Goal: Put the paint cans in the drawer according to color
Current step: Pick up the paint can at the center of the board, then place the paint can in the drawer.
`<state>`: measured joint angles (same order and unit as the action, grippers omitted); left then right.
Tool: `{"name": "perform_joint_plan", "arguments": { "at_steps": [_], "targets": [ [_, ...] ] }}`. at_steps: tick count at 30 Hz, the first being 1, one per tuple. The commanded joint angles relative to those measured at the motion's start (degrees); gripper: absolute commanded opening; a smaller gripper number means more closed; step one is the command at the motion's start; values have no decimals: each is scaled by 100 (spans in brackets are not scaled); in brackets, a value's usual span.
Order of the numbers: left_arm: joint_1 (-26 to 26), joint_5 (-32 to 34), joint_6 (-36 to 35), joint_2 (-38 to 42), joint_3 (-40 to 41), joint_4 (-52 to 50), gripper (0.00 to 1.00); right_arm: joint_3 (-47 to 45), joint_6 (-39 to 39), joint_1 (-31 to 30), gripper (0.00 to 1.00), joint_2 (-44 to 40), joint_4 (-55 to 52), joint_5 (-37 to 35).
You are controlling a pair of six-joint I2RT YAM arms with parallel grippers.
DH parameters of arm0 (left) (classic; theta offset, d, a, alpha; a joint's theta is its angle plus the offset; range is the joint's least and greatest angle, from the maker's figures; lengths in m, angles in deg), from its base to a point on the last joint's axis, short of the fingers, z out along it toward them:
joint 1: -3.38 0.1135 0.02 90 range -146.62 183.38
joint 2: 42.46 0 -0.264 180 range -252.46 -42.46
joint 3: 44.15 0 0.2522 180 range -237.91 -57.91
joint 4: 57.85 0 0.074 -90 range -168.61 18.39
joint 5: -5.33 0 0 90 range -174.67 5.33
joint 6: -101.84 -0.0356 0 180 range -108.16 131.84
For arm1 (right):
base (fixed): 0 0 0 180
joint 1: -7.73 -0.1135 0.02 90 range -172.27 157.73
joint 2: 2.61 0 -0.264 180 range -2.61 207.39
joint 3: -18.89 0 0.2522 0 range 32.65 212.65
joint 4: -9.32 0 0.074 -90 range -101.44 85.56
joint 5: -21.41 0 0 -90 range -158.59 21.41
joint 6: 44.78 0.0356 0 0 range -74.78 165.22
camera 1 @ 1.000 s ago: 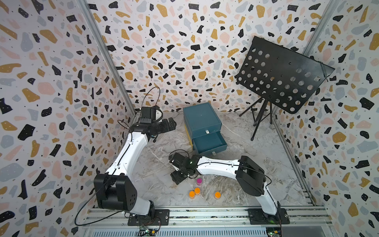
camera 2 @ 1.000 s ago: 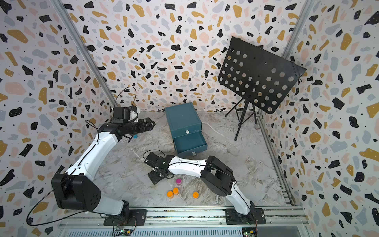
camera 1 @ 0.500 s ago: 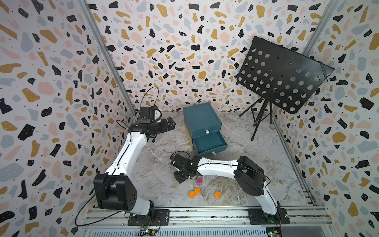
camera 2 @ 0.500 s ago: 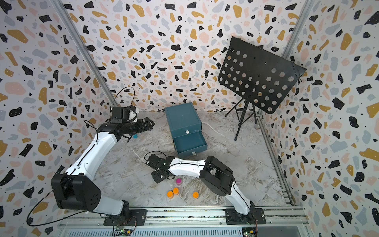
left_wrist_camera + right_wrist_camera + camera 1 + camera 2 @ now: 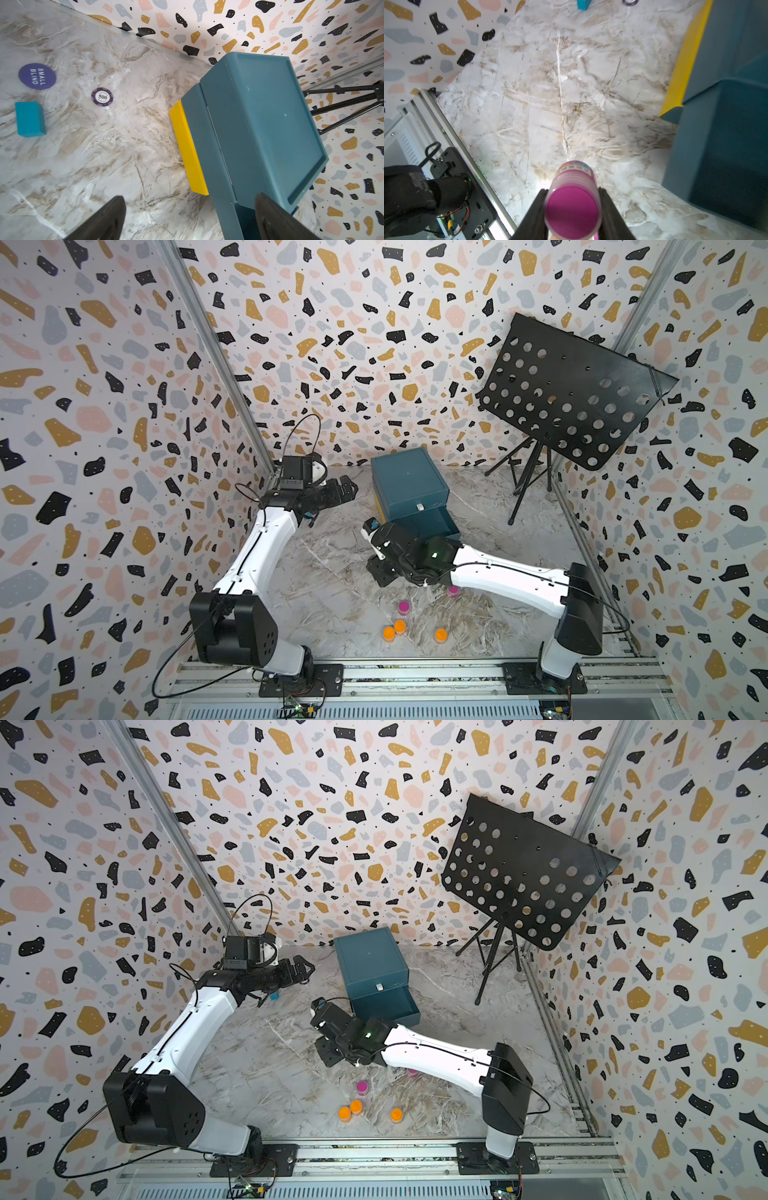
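Marble desk (image 5: 332, 572), terrazzo walls. Right hand (image 5: 573, 212) clamps a magenta paint can (image 5: 572, 199) between both fingers, near the teal drawer box (image 5: 409, 485) and its open drawer (image 5: 434, 521). Left hand (image 5: 189, 199) spread wide, empty, beside the box. Three orange cans (image 5: 400, 626) and two magenta cans (image 5: 403, 607) stand on the desk by the front rail.

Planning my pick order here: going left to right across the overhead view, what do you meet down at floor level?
Left pincer → leftmost orange can → lone orange can → half-hidden magenta can → music stand.
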<state>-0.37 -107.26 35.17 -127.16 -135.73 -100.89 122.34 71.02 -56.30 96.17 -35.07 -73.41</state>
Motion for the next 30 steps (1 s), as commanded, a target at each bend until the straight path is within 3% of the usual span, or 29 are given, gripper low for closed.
{"name": "perform_joint_plan", "arguments": {
  "at_steps": [1,9,20,22,25,30],
  "targets": [
    [-15,-583,202,-97,13,370,100,289,-220,526,17,-165,-653,-29],
    [-353,-882,-285,-193,-3,300,100,372,-368,1339,16,20,-927,35],
    [-383,-749,-189,-198,109,249,100,501,-409,1456,17,637,-966,165],
    [-381,-726,-156,-227,114,230,100,455,-401,1455,22,668,-958,189],
    [-381,-682,-162,-271,84,173,100,352,-415,1461,40,644,-922,240],
    [-381,-676,-162,-288,89,161,100,239,-424,1462,58,398,-901,152]
  ]
}}
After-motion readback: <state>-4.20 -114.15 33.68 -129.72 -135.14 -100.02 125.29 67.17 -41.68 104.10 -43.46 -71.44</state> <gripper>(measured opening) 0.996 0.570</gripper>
